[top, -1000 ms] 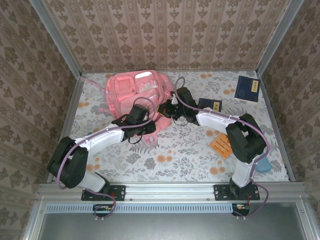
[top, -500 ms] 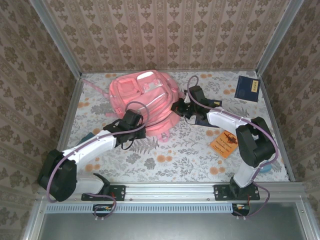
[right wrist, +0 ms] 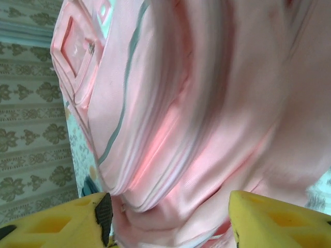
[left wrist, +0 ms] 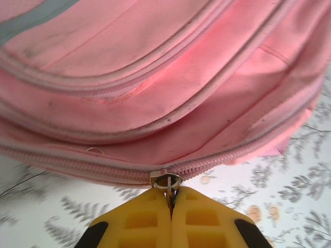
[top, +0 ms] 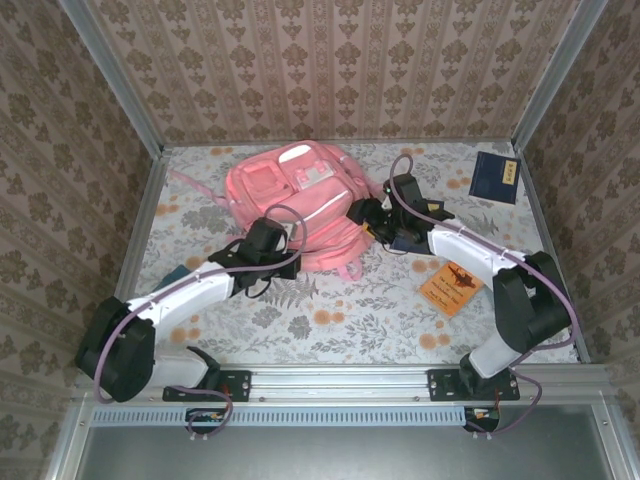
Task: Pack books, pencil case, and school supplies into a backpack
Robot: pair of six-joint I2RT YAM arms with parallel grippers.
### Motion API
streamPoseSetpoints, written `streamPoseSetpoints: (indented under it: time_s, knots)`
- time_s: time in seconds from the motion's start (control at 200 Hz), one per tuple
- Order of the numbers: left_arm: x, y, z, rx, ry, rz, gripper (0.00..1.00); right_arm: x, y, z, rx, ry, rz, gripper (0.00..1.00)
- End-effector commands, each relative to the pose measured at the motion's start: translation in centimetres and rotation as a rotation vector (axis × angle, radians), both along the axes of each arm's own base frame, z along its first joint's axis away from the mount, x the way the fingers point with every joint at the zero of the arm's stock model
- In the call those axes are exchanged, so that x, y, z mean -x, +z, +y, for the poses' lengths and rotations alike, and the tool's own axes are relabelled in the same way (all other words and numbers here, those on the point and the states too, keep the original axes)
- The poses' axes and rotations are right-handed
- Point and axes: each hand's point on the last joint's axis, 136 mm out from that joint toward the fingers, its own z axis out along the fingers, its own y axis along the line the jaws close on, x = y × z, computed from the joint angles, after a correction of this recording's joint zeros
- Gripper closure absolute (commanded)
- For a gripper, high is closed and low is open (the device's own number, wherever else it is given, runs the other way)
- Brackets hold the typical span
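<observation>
Right end effector (right wrist: 168, 214) now spread, freeing backpack (top: 300, 200); left end effector (left wrist: 170, 206) stays pinching zipper pull (left wrist: 167, 182), ready to unzip.

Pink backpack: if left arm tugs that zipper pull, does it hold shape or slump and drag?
Likely floppy: the backpack is creased and folded in both wrist views. Probably light, lying slumped on the table. With the left end effector shut on the zipper pull, a tug may drag the bag unless braced.
</observation>
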Motion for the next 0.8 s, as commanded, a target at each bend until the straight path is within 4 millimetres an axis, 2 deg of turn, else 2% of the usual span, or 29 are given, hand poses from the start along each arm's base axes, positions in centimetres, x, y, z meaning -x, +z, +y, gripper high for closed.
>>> streamPoseSetpoints:
  time_s: [0.0, 0.09, 0.25, 0.435, 0.625, 0.795]
  knots:
    - [-0.8, 4.0, -4.0, 0.114, -0.132, -0.109, 1.0, 2.7, -1.3, 0.2, 0.049, -0.06, 0.123, 0.39]
    - [-0.8, 3.9, -4.7, 0.116, -0.146, -0.1, 1.0, 3.7, -2.2, 1.0, 0.061, -0.09, 0.165, 0.39]
    - [-0.8, 3.4, -5.2, 0.106, -0.15, -0.09, 1.0, 4.0, -3.7, 2.1, 0.017, -0.123, 0.204, 0.44]
    - [-0.7, 3.3, -5.0, 0.094, -0.146, -0.089, 1.0, 4.1, -4.2, 1.5, 0.034, -0.167, 0.223, 0.47]
    - [-0.9, 3.3, -4.9, 0.084, -0.139, -0.095, 1.0, 4.3, -4.9, 0.0, 0.077, -0.245, 0.231, 0.44]
    - [-0.9, 3.2, -4.8, 0.08, -0.144, -0.092, 1.0, 3.3, -5.2, 1.1, 0.054, -0.218, 0.231, 0.57]
